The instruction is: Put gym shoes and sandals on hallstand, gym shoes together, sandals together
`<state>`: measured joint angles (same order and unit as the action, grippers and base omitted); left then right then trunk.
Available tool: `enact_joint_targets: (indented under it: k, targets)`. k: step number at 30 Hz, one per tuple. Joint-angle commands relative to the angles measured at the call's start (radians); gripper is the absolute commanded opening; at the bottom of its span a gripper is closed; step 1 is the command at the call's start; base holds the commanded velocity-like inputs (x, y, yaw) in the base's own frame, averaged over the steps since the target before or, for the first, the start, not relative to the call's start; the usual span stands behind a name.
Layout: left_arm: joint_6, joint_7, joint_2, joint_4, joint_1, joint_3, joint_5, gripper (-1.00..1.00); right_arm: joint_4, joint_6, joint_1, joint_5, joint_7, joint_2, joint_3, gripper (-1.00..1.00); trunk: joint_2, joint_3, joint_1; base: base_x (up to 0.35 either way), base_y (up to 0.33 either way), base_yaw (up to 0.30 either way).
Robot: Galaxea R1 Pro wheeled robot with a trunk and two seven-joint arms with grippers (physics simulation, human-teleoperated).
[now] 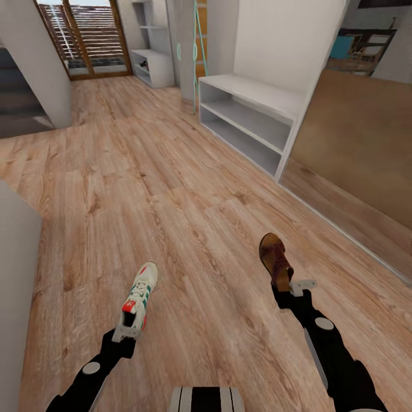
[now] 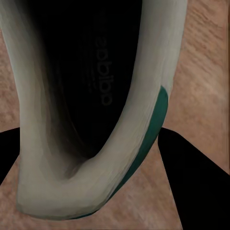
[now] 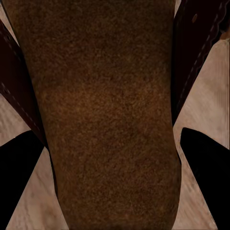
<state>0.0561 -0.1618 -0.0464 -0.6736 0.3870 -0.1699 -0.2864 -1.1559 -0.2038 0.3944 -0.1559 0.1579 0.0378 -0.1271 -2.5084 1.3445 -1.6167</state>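
Note:
My left gripper (image 1: 128, 332) is shut on the heel of a cream-white gym shoe (image 1: 139, 297) with green stripes and red accents, its toe pointing away from me above the wood-plank corridor floor (image 1: 171, 189). The left wrist view shows the shoe's heel collar (image 2: 96, 143) between the black fingers (image 2: 201, 187). My right gripper (image 1: 293, 288) is shut on the heel end of a dark brown sandal (image 1: 274, 260). Its tan insole (image 3: 105, 120) sits between the fingers (image 3: 206, 163). The hallstand (image 1: 153, 64), with stepped shelves above, stands far down the corridor.
A plain white two-shelf bench (image 1: 252, 111) lines the right wall, ahead of a brown panel (image 1: 355, 154). A small dark item (image 1: 143, 64) lies in the far hallstand. Glass doors (image 1: 86, 37) close the corridor's end. Grey walls (image 1: 17, 274) border the left side.

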Motion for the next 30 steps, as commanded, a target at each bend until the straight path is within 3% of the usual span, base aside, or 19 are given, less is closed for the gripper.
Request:
enact_joint_targets:
  k: [1,7,12,16,19,20,24,30]
  targets:
    - [0.025,-0.009,0.002,0.019,0.0,-0.008,0.003,-1.0,-0.011,-0.005,0.0,-0.011,0.008,0.003,-0.003,-1.0,0.0,-0.005,0.001,0.0,0.0,0.0]
    - [0.081,-0.007,0.003,0.103,-0.001,-0.011,0.035,-1.0,-0.024,-0.002,-0.019,-0.013,0.007,0.03,-0.003,-1.0,0.001,-0.038,0.003,0.0,0.0,0.0]
    - [0.155,-0.001,0.003,0.172,-0.002,-0.011,0.043,-1.0,-0.015,0.017,-0.092,-0.013,0.002,0.039,-0.003,-1.0,0.003,-0.065,0.005,0.0,0.0,0.0]
    - [0.202,0.03,0.003,0.249,-0.002,-0.011,0.047,-1.0,0.028,0.081,-0.141,-0.012,-0.001,0.039,-0.003,-1.0,0.004,-0.086,0.007,0.0,0.0,0.0]
    - [0.282,0.06,0.0,0.288,-0.044,-0.012,0.05,-1.0,0.146,0.171,-0.178,-0.009,-0.002,0.04,-0.008,-1.0,0.004,-0.103,0.009,0.0,0.0,0.0]
    - [0.315,0.067,0.0,0.284,-0.068,-0.013,0.059,-1.0,0.224,0.26,-0.19,-0.009,-0.001,0.04,-0.033,-1.0,0.004,-0.108,0.009,0.0,0.0,0.0]
    - [0.336,0.069,-0.001,0.283,-0.086,-0.012,0.121,-1.0,0.388,0.452,-0.197,-0.008,-0.001,0.04,-0.087,-1.0,0.005,-0.13,0.011,0.0,0.0,0.0]
    - [0.341,0.07,0.002,0.295,-0.098,-0.011,0.143,-1.0,0.511,0.563,-0.198,-0.007,-0.003,0.041,-0.107,-1.0,0.007,-0.163,0.014,0.0,0.0,0.0]
